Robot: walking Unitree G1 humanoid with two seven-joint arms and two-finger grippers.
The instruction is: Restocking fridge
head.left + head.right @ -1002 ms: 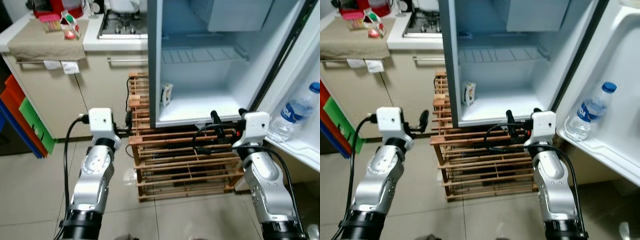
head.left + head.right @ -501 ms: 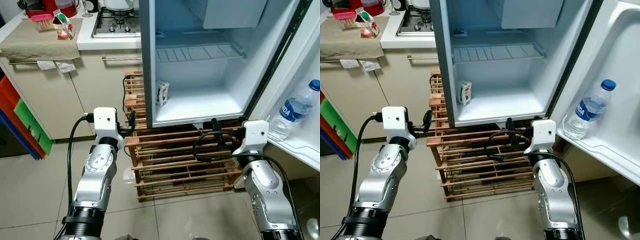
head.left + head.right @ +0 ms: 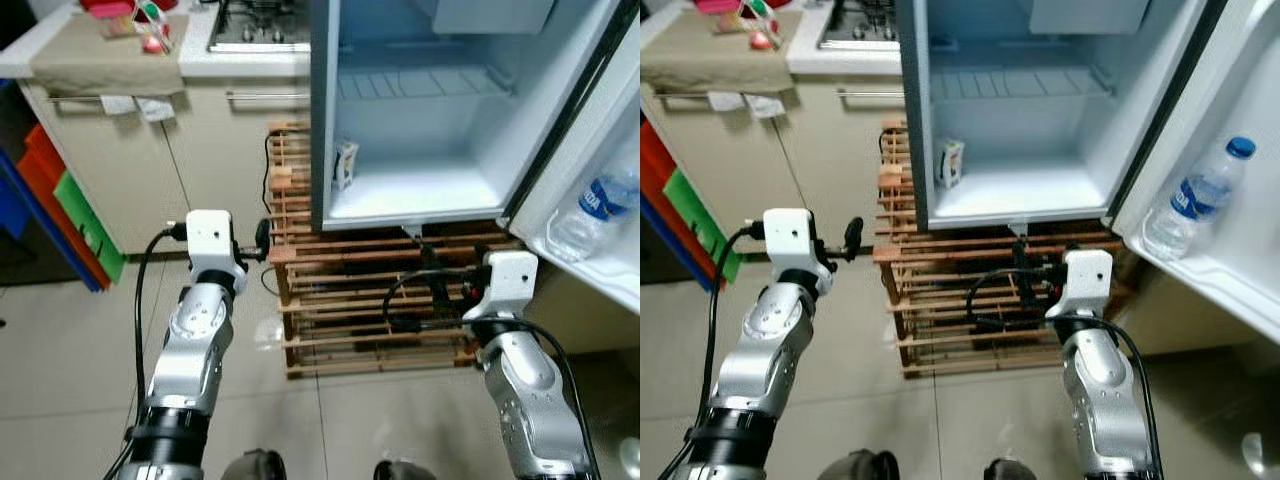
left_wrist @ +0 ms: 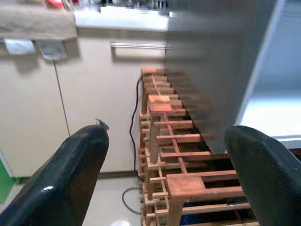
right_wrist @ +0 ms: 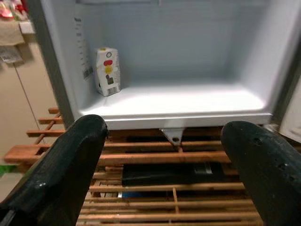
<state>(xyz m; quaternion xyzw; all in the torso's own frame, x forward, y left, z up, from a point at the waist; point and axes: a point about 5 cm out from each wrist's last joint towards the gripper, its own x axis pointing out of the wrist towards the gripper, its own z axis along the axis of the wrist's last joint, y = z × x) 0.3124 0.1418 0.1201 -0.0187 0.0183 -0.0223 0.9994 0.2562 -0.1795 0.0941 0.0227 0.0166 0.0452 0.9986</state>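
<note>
Fridge [image 3: 1040, 190] atop wooden rack [image 3: 940, 300]

The two head cameras look down from up high at the open fridge [image 3: 420, 120] and wooden rack [image 3: 370, 310], and each wrist camera looks along its fingers, close to that same rack.

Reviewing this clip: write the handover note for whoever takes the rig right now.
Left gripper: open, empty, held out toward the wooden rack.
Right gripper: open, empty, facing the open fridge.
Done: small carton stands at the left of the fridge floor; water bottle sits in the door shelf.
Left: wire shelf bare; nothing in hand, so fetch the next item.
</note>
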